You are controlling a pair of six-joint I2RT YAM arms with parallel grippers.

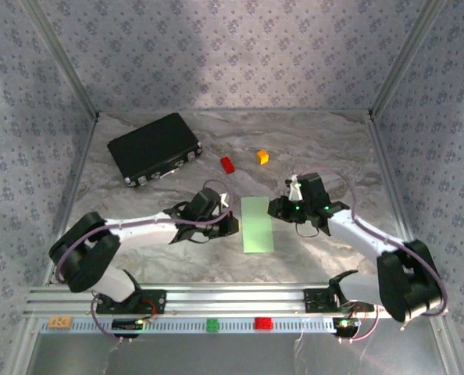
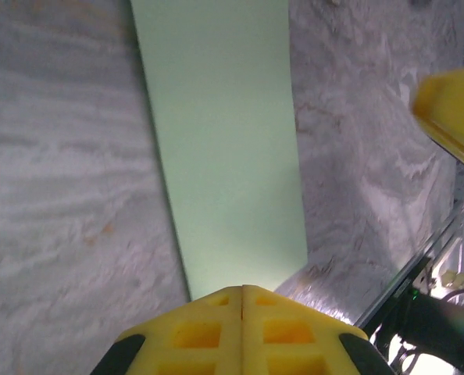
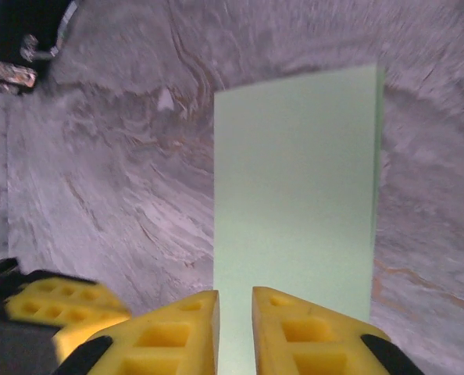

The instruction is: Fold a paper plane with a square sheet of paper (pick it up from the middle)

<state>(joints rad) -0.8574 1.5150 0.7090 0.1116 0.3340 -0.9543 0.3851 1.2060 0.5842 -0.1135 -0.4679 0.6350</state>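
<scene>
The square sheet of paper (image 1: 257, 224) lies flat on the table (image 1: 326, 141) as a plain pale green upright rectangle, unmarked, midway between the two arms. The left gripper (image 1: 232, 223) sits just beside its left long edge. In the left wrist view its yellow jaws are pressed together at the sheet's (image 2: 224, 148) near edge, and I cannot tell whether they pinch it. The right gripper (image 1: 275, 208) sits at the sheet's upper right corner. In the right wrist view its jaws stand a narrow slit apart, with the green sheet (image 3: 294, 180) showing through the gap. Bare table lies open around the sheet's far and near ends. Well apart at the far left is a black case (image 1: 155, 147), with a red block (image 1: 227, 164) and an orange block (image 1: 262, 156) beyond the sheet. On the near rail sit a green block (image 1: 212, 325), a second red block (image 1: 262, 323) and an orange tag (image 1: 58, 321) whose marks are too small to read.
</scene>
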